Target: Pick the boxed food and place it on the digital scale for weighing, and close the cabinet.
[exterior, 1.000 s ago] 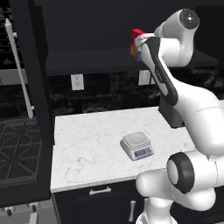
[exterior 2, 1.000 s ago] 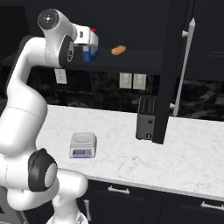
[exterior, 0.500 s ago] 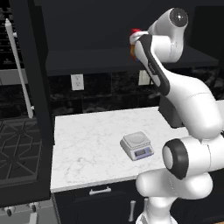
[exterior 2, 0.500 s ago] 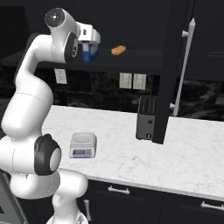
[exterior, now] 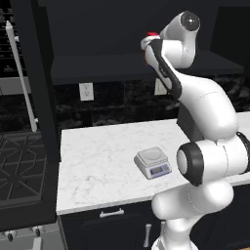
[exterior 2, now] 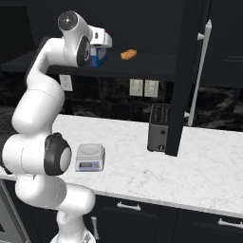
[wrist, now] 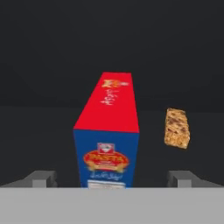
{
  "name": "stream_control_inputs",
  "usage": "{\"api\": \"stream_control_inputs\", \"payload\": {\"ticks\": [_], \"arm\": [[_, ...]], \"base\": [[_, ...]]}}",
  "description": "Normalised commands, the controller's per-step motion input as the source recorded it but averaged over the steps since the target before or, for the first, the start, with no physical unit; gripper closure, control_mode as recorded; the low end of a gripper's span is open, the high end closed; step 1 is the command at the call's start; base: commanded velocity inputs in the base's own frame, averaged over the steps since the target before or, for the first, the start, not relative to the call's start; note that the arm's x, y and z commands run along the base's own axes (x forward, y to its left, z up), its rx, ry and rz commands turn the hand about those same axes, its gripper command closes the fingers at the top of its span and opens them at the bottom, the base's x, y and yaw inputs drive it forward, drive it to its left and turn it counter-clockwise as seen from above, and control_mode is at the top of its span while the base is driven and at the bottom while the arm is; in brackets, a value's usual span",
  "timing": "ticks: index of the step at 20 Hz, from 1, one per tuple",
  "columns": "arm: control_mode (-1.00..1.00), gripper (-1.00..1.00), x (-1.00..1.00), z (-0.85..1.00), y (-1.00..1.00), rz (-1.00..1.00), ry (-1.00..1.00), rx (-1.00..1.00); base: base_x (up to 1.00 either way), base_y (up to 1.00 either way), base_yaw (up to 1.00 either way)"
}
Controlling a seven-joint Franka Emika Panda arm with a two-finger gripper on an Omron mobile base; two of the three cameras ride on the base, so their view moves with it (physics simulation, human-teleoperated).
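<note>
Gripper (wrist: 112,179): fingers spread wide, one each side of the box, nothing grasped.
Box (wrist: 107,139): upright on the open cabinet (exterior 2: 187,71) shelf, beside an orange bar (wrist: 177,127).
Scale (exterior: 153,162): on the counter (exterior: 97,161), bare.

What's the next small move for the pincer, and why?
Probably ease forward a little, then close. The pincer is open, its fingertips flanking the boxed food without touching it; the box stands upright on the cabinet shelf, apart from the orange snack.
</note>
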Motion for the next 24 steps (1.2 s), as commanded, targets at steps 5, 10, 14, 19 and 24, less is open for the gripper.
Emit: {"api": "stream_control_inputs", "payload": {"ticks": [5, 10, 14, 19, 24], "arm": [[-1.00, -1.00, 0.31, -0.12, 0.00, 0.00, -0.03, 0.00], [-1.00, 1.00, 0.26, -0.17, 0.00, 0.00, -0.08, 0.00], [-1.00, 1.00, 0.11, -0.08, 0.00, 0.00, -0.06, 0.00], [-1.00, 1.00, 0.00, -0.16, 0.00, 0.02, -0.09, 0.00], [-1.00, 1.00, -0.48, -0.15, 0.03, 0.05, -0.12, 0.00]], "base": [[0.00, 0.00, 0.00], [0.00, 0.00, 0.00], [0.00, 0.00, 0.00], [0.00, 0.00, 0.00], [0.00, 0.00, 0.00]]}}
